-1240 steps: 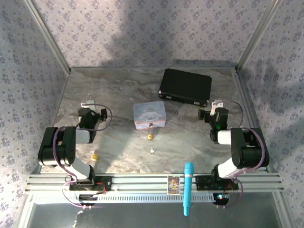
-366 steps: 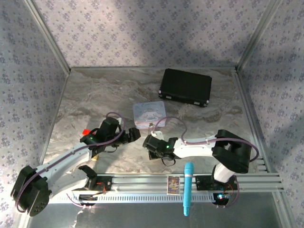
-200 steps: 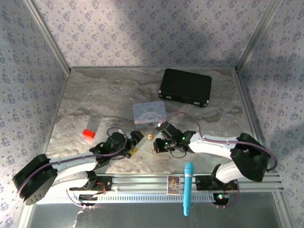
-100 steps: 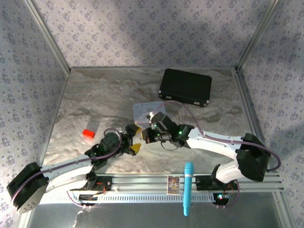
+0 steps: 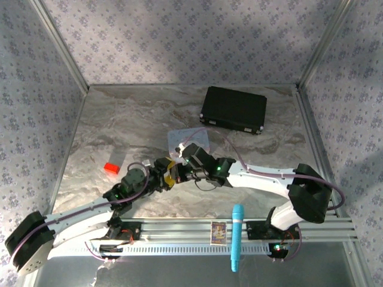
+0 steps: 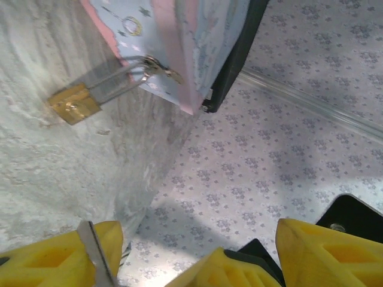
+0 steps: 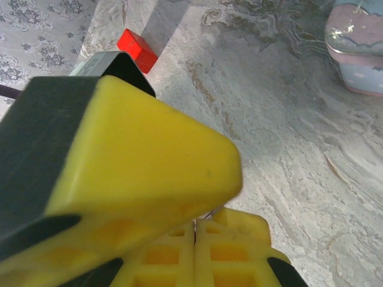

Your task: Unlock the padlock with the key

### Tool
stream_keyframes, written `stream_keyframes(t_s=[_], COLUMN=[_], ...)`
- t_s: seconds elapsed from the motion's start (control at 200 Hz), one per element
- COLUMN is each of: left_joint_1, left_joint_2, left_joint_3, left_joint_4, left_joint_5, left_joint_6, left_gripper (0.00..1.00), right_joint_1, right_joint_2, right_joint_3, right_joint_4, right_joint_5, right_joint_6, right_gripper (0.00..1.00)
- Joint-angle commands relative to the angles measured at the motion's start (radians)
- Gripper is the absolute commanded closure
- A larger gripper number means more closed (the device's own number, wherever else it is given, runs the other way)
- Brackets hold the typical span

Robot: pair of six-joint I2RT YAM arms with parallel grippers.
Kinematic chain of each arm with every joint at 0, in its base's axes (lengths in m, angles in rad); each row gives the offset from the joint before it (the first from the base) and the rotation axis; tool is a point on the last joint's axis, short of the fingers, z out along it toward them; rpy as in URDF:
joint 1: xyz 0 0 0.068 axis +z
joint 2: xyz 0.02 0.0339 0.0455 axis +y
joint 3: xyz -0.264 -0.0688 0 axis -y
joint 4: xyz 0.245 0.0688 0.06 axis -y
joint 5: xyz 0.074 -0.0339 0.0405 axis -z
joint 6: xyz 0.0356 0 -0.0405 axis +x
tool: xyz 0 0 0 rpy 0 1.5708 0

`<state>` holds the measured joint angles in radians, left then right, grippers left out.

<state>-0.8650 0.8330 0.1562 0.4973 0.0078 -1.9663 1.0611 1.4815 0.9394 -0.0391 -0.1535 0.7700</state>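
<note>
The padlock (image 6: 75,103), a small brass block with a thin silver shackle, is laid on the marble table (image 6: 36,173), hooked through the hasp of the pale blue tin (image 6: 203,36). The key (image 6: 94,254), a slim silver blade, is seen against a yellow pad of the left gripper (image 6: 191,239), which is spread wide. The right gripper (image 7: 194,236) is pressed closed; its contents cannot be told.

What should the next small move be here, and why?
Probably close the left end effector on the key: its fingers stand wide apart, a thin silvery blade, seemingly the key, sits beside one, and the padlock hangs ahead from the tin.
</note>
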Motion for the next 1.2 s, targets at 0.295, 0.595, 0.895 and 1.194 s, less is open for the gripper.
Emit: stream_keyframes(t_s=[0.295,0.595,0.895,1.194], left_joint_1=[0.058,0.066,0.074,0.076], left_joint_2=[-0.052,-0.032,-0.024,0.042], left_joint_3=[-0.021,-0.003,0.071,0.087], left_joint_4=[-0.08,-0.102,-0.141,0.15], left_joint_5=[0.017,0.048,0.022,-0.058], left_joint_6=[0.006,0.039,0.213,0.446], left_gripper=[0.61,0.92,1.0,1.0], right_joint_1=[-0.005,-0.02,-0.044,-0.143], right_joint_2=[-0.066,-0.064,-0.128,-0.144], right_joint_3=[-0.053,-0.061,-0.141,-0.319], right_joint_4=[-0.009,-0.001,0.083,0.632], right_joint_5=[0.002,-0.007,0.042,-0.139], right_joint_6=[0.015,0.012,0.042,0.26], right_gripper=[1.0,1.0,0.32,0.12])
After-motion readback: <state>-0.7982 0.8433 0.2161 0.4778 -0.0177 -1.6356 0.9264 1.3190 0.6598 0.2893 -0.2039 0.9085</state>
